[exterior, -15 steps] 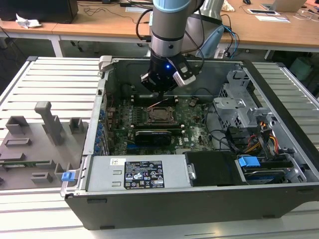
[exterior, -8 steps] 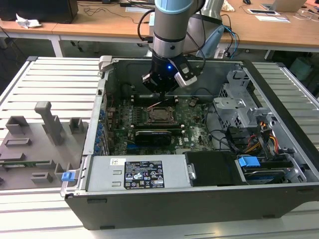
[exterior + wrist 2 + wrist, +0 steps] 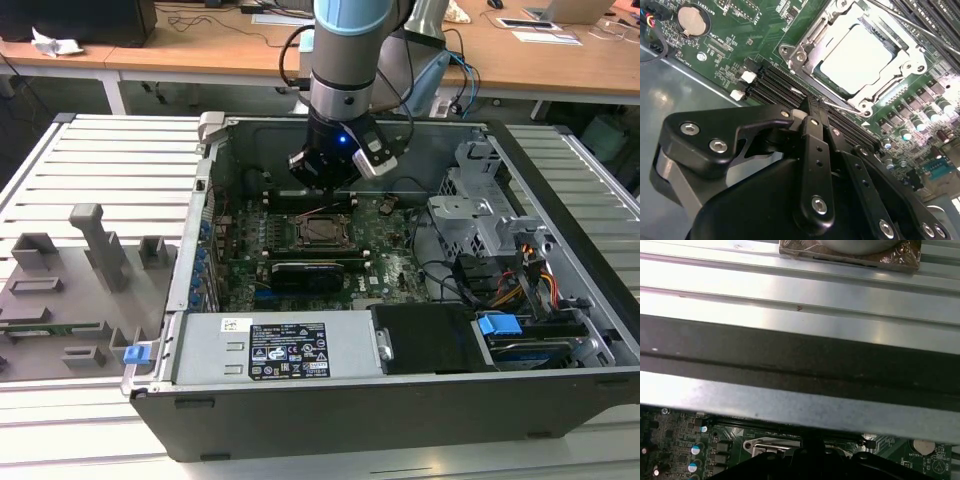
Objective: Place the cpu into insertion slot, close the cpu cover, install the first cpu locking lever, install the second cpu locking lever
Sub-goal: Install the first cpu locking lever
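The cpu (image 3: 855,62) lies flat in the insertion slot (image 3: 322,231), its silver top showing through the window of the cpu cover (image 3: 807,40), which lies down over it. A thin metal locking lever (image 3: 842,104) runs along the socket's near edge. A second lever (image 3: 920,29) crosses the far side. My gripper (image 3: 811,102) is shut with nothing between its fingers, and its tip sits right at the near lever. In the exterior view the gripper (image 3: 325,185) hangs just behind the socket inside the case.
Black memory slots (image 3: 770,85) lie beside the socket, and a coin battery (image 3: 692,20) sits farther off. A long black card (image 3: 305,270), power supply (image 3: 270,350), drive cage (image 3: 480,215) and cables (image 3: 520,280) crowd the case. The case wall (image 3: 800,355) stands close by.
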Motion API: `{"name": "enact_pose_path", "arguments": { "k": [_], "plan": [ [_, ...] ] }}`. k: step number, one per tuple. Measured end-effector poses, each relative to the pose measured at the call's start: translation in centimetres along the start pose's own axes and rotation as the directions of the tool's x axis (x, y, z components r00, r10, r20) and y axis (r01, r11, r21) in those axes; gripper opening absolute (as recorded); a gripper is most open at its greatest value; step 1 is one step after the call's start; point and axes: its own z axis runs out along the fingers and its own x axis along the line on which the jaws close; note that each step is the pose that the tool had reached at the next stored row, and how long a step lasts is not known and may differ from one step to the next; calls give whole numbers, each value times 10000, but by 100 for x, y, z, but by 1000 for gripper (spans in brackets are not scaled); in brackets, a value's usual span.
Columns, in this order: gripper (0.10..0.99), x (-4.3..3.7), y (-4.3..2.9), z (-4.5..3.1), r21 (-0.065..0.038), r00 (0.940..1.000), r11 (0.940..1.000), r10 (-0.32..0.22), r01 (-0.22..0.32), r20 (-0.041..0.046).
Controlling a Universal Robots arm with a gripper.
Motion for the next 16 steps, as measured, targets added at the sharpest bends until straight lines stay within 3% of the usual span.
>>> {"name": "enact_pose_path", "arguments": {
  "k": [10, 16],
  "plan": [
    [106, -38, -13, 73, 1, 10000, 10000, 68, -68, 8],
    [106, -63, -26, 163, 37, 10000, 9999, 98, -98, 8]
  ]
}}
